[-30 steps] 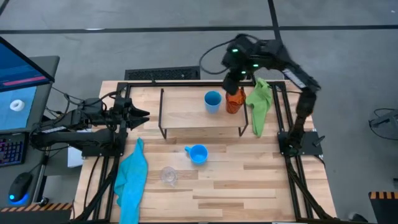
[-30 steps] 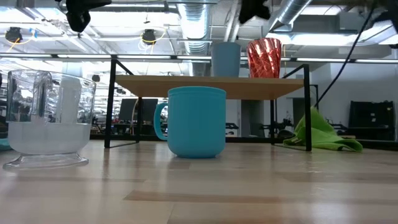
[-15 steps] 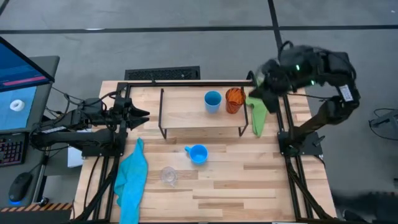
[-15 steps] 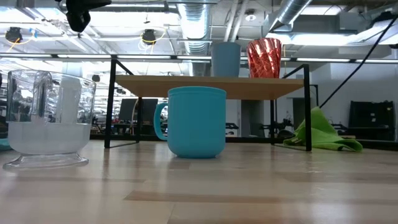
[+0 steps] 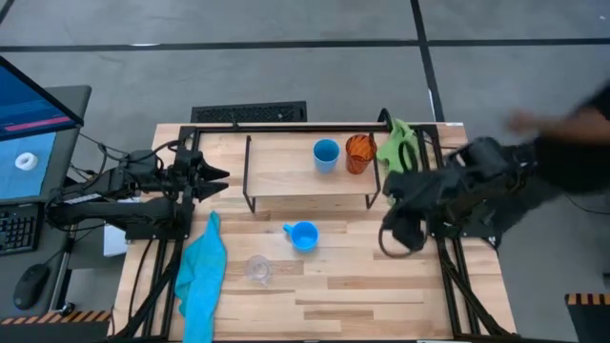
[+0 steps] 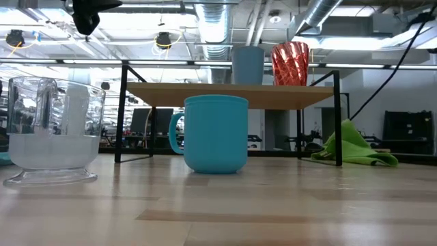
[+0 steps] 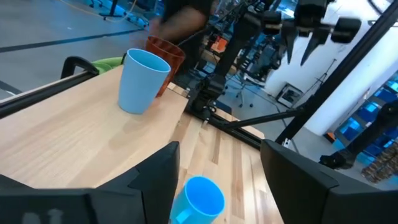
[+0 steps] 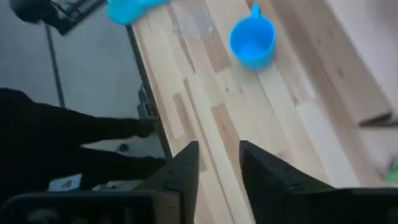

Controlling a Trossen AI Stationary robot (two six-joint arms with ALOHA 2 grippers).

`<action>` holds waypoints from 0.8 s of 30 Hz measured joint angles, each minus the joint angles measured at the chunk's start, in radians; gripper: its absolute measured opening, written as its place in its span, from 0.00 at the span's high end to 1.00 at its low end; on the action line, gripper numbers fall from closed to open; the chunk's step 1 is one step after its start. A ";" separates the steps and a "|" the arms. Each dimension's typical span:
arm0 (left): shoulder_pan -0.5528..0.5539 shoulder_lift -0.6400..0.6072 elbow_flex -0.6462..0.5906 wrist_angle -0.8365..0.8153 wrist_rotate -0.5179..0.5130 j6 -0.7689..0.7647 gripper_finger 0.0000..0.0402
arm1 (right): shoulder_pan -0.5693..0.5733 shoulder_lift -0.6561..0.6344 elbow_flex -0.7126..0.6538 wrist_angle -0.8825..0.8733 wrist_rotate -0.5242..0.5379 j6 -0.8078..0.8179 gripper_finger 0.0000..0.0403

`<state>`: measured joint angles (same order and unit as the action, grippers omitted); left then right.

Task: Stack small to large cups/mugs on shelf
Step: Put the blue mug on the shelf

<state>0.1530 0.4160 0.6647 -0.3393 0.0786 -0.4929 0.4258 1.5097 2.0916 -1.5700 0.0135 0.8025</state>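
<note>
The shelf [image 5: 310, 181] stands at the table's far middle on black wire legs. A blue handleless cup [image 5: 325, 154] and an orange cup [image 5: 358, 152] stand upright on it, side by side; both also show in the low view, the blue cup [image 6: 248, 65] and the orange cup [image 6: 290, 63]. A light-blue mug [image 5: 303, 235] and a clear glass cup [image 5: 258, 269] stand on the table in front of the shelf. My right gripper [image 8: 219, 180] is open and empty, above the table to the right of the mug. My left gripper [image 7: 221, 186] is open and empty, left of the shelf.
A green cloth [image 5: 396, 148] hangs on the frame right of the shelf. A teal cloth [image 5: 202, 272] lies at the near left. A person [image 5: 572, 133] is beside the table's right edge. Bare tabletop [image 5: 381, 286] lies near the front edge.
My right gripper has swung away from above the orange cup, first toward the table's right edge, then toward the near edge, to the right of the mug. The orange cup stays upright on the shelf beside the blue cup.
</note>
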 joint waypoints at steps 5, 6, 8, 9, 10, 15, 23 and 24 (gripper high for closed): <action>0.000 0.000 0.000 -0.001 0.022 0.000 0.45 | 0.114 -0.012 -0.083 0.000 0.121 0.089 0.57; 0.000 0.000 0.000 -0.001 0.026 0.000 0.45 | 0.135 -0.014 -0.105 0.002 0.160 0.109 0.57; 0.000 0.000 0.000 -0.001 0.030 0.000 0.45 | 0.175 -0.016 -0.154 0.000 0.240 0.162 0.56; 0.000 0.000 0.000 -0.001 0.030 0.000 0.45 | 0.195 -0.014 -0.182 0.001 0.267 0.187 0.56; 0.000 0.000 0.000 -0.001 0.030 0.001 0.45 | 0.212 -0.013 -0.211 0.006 0.282 0.207 0.56; 0.000 0.000 0.000 -0.002 0.030 0.009 0.45 | 0.236 -0.013 -0.383 0.164 0.276 0.244 0.57; 0.000 0.000 0.000 -0.002 0.029 0.018 0.45 | 0.152 -0.014 -0.592 0.636 0.271 0.062 0.56; 0.000 0.000 0.000 -0.002 0.029 0.018 0.45 | 0.133 -0.018 -0.607 0.676 0.266 0.028 0.56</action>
<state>0.1529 0.4164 0.6647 -0.3412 0.1078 -0.4750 0.5583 1.4922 1.4847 -0.8937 0.2795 0.8308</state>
